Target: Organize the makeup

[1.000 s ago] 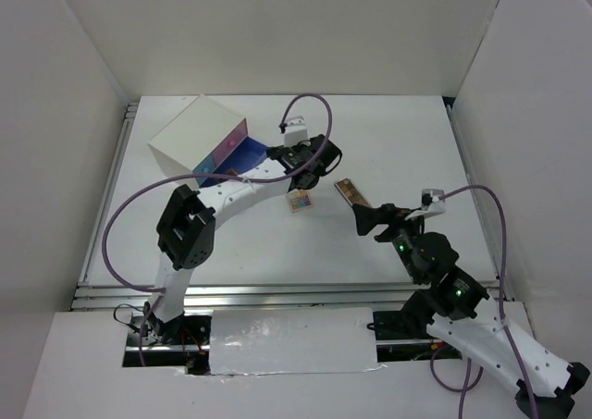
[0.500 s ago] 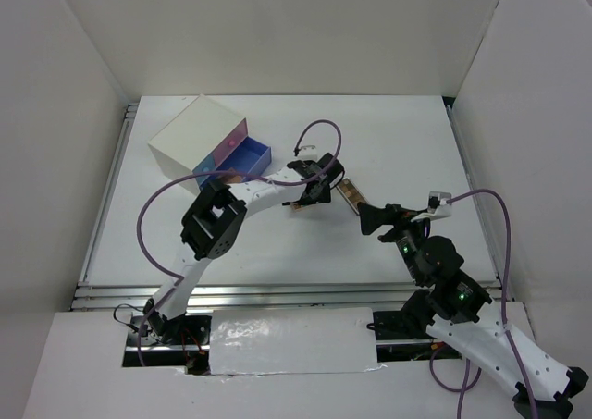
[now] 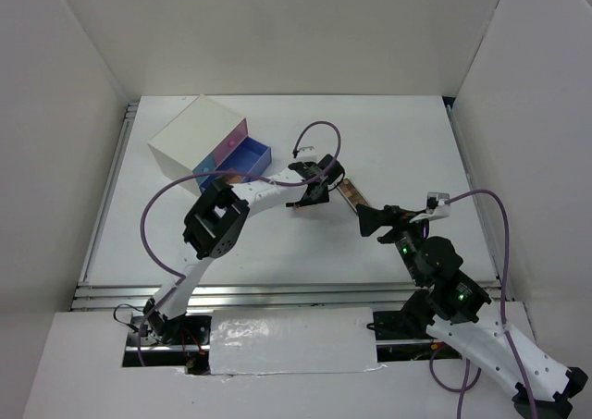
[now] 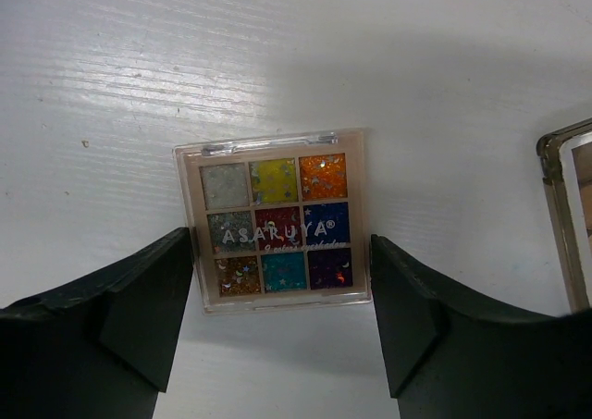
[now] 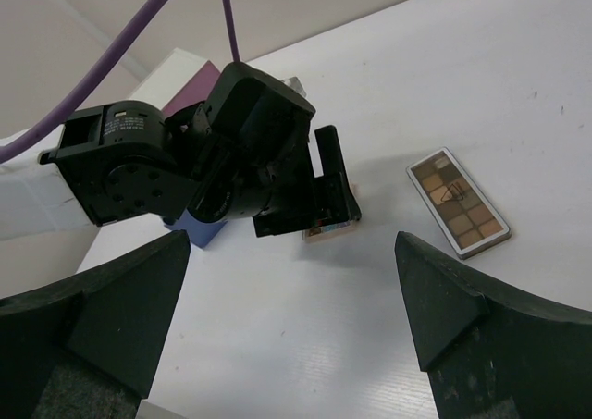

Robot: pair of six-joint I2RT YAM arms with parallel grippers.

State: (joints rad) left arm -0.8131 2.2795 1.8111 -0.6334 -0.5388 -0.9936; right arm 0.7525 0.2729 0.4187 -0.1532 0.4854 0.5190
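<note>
Flat on the white table (image 4: pixel 139 67), right between the fingers of the left gripper (image 4: pixel 280 280): the square eyeshadow palette (image 4: pixel 276 217). Fingers spread, one close at each side; touching or not, hard to tell. Across the nine glitter colors, in white letters: ASARUYA. Near it, a long palette (image 5: pixel 458 202). Right gripper (image 5: pixel 294 252) wide open, holding nothing.

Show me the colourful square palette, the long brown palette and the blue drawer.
colourful square palette (image 4: pixel 275 219): left wrist view, centre pan.
long brown palette (image 5: pixel 459 202): right wrist view, middle pans.
blue drawer (image 3: pixel 244 157): top view, its inside.
</note>
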